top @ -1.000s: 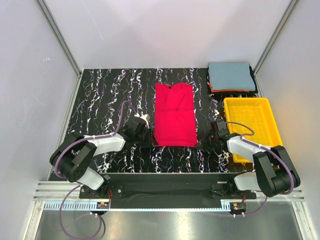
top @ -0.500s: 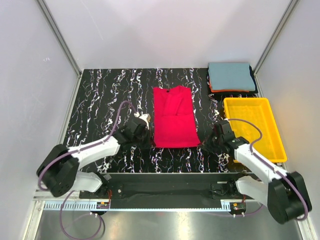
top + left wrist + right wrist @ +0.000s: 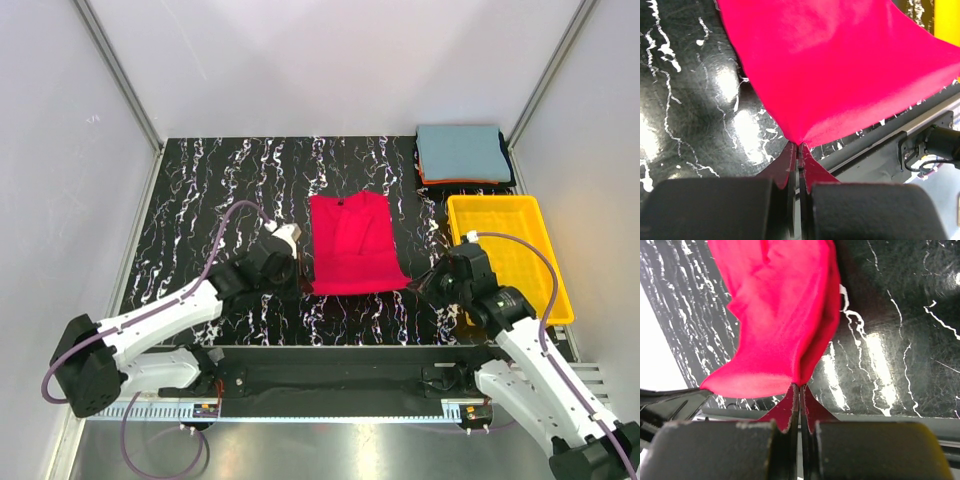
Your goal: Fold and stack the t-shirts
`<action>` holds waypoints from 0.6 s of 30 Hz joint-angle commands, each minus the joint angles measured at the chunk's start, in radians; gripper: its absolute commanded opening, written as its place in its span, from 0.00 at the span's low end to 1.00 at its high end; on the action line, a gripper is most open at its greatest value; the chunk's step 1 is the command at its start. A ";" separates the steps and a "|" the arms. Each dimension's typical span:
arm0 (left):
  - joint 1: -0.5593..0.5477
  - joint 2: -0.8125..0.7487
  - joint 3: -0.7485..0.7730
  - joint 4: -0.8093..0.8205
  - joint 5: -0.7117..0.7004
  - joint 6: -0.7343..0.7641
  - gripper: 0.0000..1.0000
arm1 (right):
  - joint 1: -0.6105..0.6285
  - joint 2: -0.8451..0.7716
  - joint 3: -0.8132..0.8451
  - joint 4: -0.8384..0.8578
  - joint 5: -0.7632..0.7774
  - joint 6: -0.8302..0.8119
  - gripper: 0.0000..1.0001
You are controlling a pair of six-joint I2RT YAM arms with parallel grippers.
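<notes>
A crimson t-shirt (image 3: 352, 243) lies lengthwise in the middle of the black marbled table, its near hem lifted off the surface. My left gripper (image 3: 300, 283) is shut on the hem's near left corner (image 3: 799, 140). My right gripper (image 3: 422, 287) is shut on the near right corner (image 3: 800, 382). The cloth (image 3: 840, 65) stretches away from both sets of jaws, and in the right wrist view the red cloth (image 3: 775, 315) sags in folds. At the far right corner sits a folded pile: a grey-blue t-shirt (image 3: 462, 152) on top, with an orange edge (image 3: 440, 182) and a dark one beneath.
A yellow plastic tray (image 3: 505, 255) stands at the right of the table, just beyond my right arm. Grey walls and metal posts close the table in on three sides. The arms' base rail (image 3: 330, 375) runs along the near edge.
Both grippers closed on the red shirt's near corners and lifted the hem, which now sits a little nearer to the table's near edge. Both arms have stretched out and risen.
</notes>
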State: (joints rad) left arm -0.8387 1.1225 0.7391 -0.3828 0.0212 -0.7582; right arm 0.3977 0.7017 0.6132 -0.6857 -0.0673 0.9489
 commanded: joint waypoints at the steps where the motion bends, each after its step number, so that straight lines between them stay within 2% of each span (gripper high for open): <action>1: 0.006 0.000 0.087 -0.057 -0.075 0.008 0.00 | 0.004 0.025 0.052 -0.034 0.061 -0.039 0.00; 8: 0.101 0.112 0.265 -0.088 -0.030 0.074 0.00 | 0.003 0.229 0.224 0.086 0.093 -0.137 0.00; 11: 0.191 0.186 0.354 -0.100 0.009 0.123 0.00 | -0.006 0.352 0.334 0.092 0.133 -0.200 0.00; 18: 0.315 0.359 0.580 -0.111 0.088 0.220 0.00 | -0.059 0.614 0.554 0.124 0.046 -0.303 0.00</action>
State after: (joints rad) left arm -0.5652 1.4467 1.2175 -0.4931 0.0631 -0.6136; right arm 0.3645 1.2503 1.0794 -0.5991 -0.0078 0.7280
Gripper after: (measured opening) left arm 0.013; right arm 0.011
